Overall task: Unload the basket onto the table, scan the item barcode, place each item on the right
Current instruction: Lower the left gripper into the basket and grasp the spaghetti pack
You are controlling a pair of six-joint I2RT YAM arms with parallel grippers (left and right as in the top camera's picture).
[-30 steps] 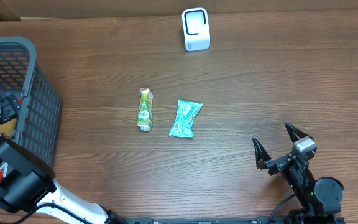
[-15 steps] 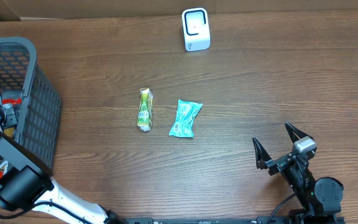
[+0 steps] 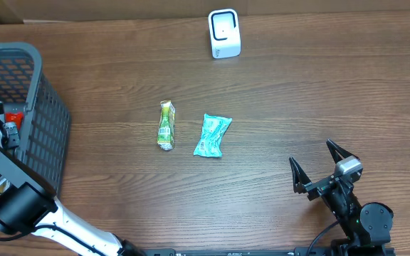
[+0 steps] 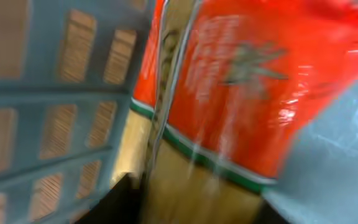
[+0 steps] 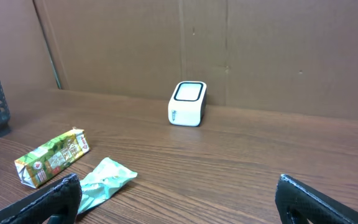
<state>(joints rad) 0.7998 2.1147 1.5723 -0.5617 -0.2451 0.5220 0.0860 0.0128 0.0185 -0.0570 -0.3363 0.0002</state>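
In the left wrist view a red packet (image 4: 247, 81) with a green stripe and a tan lower part fills the blurred frame. It sits between the dark fingers of my left gripper (image 4: 201, 208), which is closing on it. From overhead, the left gripper (image 3: 10, 129) reaches down inside the grey basket (image 3: 45, 121). The white scanner (image 3: 224, 33) stands at the table's far edge, also in the right wrist view as the scanner (image 5: 187, 103). My right gripper (image 3: 311, 153) rests open and empty at the front right, the same right gripper (image 5: 179, 199) showing bare wood between its fingers.
A green carton (image 3: 166, 125) and a teal packet (image 3: 213, 135) lie side by side mid-table. The right wrist view shows the carton (image 5: 50, 157) and teal packet (image 5: 104, 177) to its left. Cardboard walls stand behind the table.
The left arm has shifted a little inside the basket and its jaws have closed in on the red packet. The right arm has not moved.
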